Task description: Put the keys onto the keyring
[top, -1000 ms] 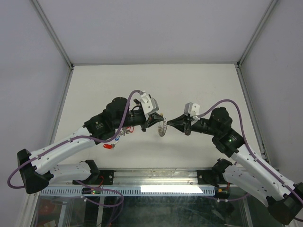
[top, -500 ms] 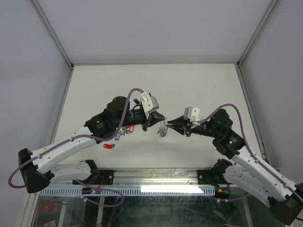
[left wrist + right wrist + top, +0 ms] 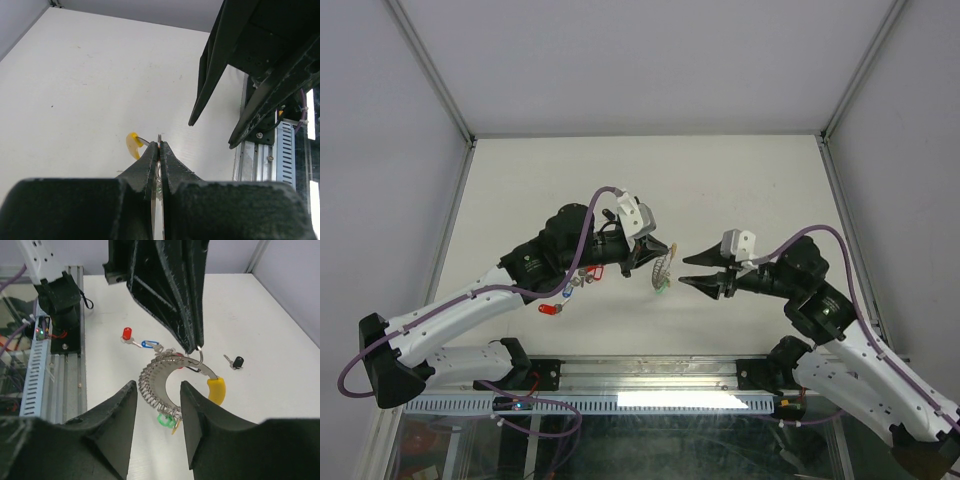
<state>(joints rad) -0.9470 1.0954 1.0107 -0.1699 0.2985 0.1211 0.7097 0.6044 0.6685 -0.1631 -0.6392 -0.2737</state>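
The white tabletop (image 3: 620, 180) is lying matte and bare-looking under pale grey walls (image 3: 640, 60), with slanted aluminium frame posts (image 3: 430, 68) running up from its far corners and a metal rail (image 3: 650, 376) crossing its near edge. Above the middle of this surface the left claw (image 3: 667, 247) is pinching the keyring (image 3: 201, 356) with its fingers pressed fully together; in its own wrist view the ring is showing edge-on in the seam between the two closed fingers. A bunch of silver keys (image 3: 152, 380) is hanging below the ring in a fanned arc, clear of the tabletop, with a yellow tag (image 3: 216, 390) dangling at one end and a green tag (image 3: 164, 419) showing lower down. The right claw (image 3: 684, 271) is hovering just beside the bunch with its fingers partly open, holding nothing and touching nothing, its tips pointing toward the left claw. On the tabletop near the left arm, a red-tagged key (image 3: 550, 309) and a blue-tagged key (image 3: 567, 293) are lying close together, well apart from the hanging bunch. The right wrist view is also showing a black-tagged key (image 3: 237, 361) lying alone on the white surface beyond the ring. Purple cables (image 3: 585, 235) are looping over both arms.
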